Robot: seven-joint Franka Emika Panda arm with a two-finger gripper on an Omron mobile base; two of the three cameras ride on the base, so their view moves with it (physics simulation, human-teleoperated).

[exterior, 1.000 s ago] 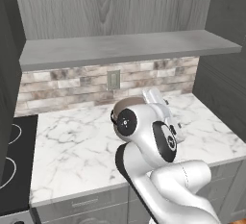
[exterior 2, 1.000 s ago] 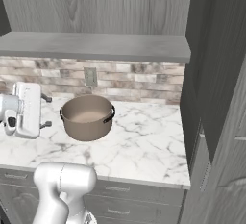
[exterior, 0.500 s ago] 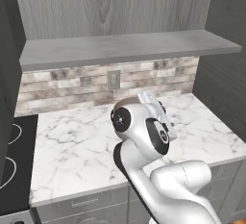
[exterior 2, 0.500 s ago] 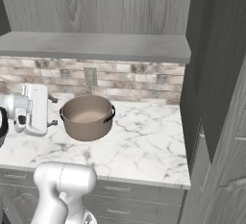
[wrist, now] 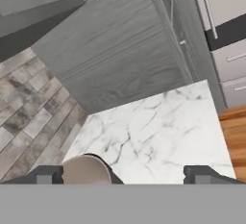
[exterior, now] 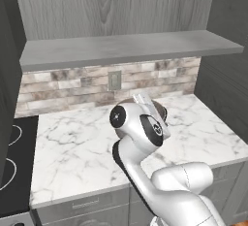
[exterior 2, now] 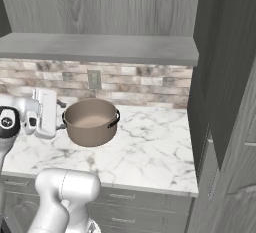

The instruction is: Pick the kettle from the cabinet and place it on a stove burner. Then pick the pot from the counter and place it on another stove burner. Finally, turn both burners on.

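The wide tan pot [exterior 2: 91,122] stands on the white marble counter [exterior 2: 145,152] below the cabinet's grey shelf [exterior 2: 100,48]. My gripper [exterior 2: 60,114] hovers just left of the pot at rim height, open and apart from it. In the hand view my gripper [wrist: 123,175] is open with nothing between the fingertips [wrist: 48,175], and the pot's rim [wrist: 86,170] peeks in at the lower left. From the left base view my arm covers most of the pot [exterior: 160,111]. Two burners [exterior: 8,171] show as white rings on the black stovetop at far left. The kettle is out of view.
A brick backsplash with a wall outlet [exterior 2: 94,79] runs behind the counter. A tall grey cabinet side [exterior 2: 225,77] closes the counter on the right. Grey drawer fronts [exterior 2: 150,199] sit under the slab. The shelf hangs low over the pot.
My hand has swung to the right along the counter and now sits closer to the pot's left side. The jaws have stayed open. The pot has not moved.
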